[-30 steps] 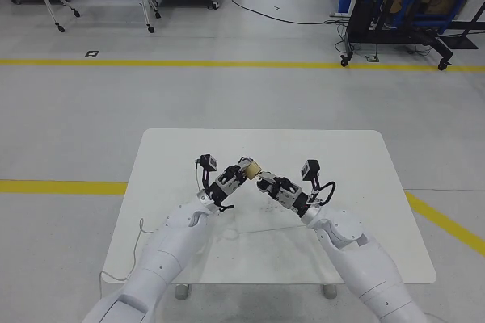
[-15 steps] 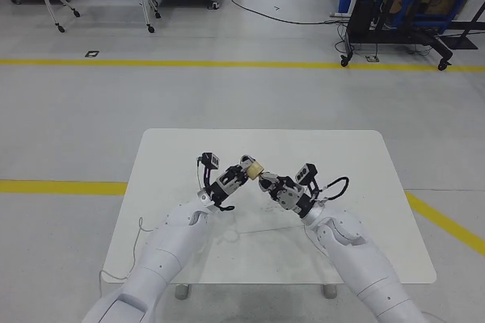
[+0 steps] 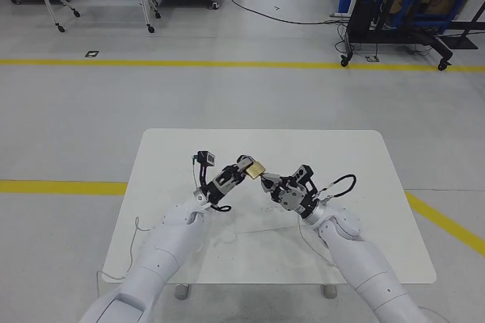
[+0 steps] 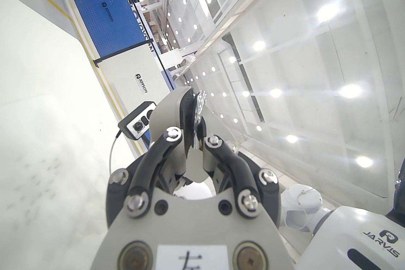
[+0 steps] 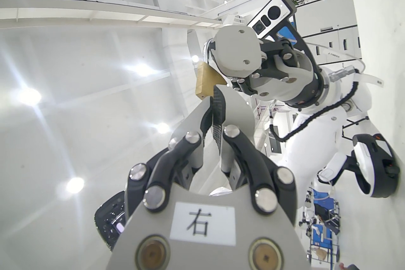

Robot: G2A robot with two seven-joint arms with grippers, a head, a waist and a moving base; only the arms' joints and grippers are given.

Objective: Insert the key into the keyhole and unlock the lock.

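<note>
Top view: the left gripper (image 3: 241, 172) and right gripper (image 3: 268, 182) meet tip to tip over the middle of the white desk (image 3: 364, 161), somewhat nearer its far edge than its near one. A brass lock (image 3: 254, 169) sits at the left gripper's tip. The right gripper's tip is just beside the lock on its near side. Both forearms slant in from the near edge.

Left wrist view: the left gripper (image 4: 193, 113) points up toward the ceiling lights, with the desk (image 4: 38, 94) off to one side. Its fingers (image 4: 177, 113) are drawn close and clamp a thin, shiny metal piece (image 4: 200, 103), seen edge-on against the ribbed pad. The lock's brass body is hidden behind the fingers.

Right wrist view: the right gripper (image 5: 218, 103) has its fingers (image 5: 235, 113) pressed together, and anything between them is hidden. Its tip is at the lower corner of the lock (image 5: 207, 83); contact cannot be told. The lock hangs tilted, off the desk, with its steel shackle (image 5: 205, 50) at the tips of the left gripper (image 5: 218, 56), which is clamped on it. The left gripper's broad grey finger covers the upper part of the lock.
</note>
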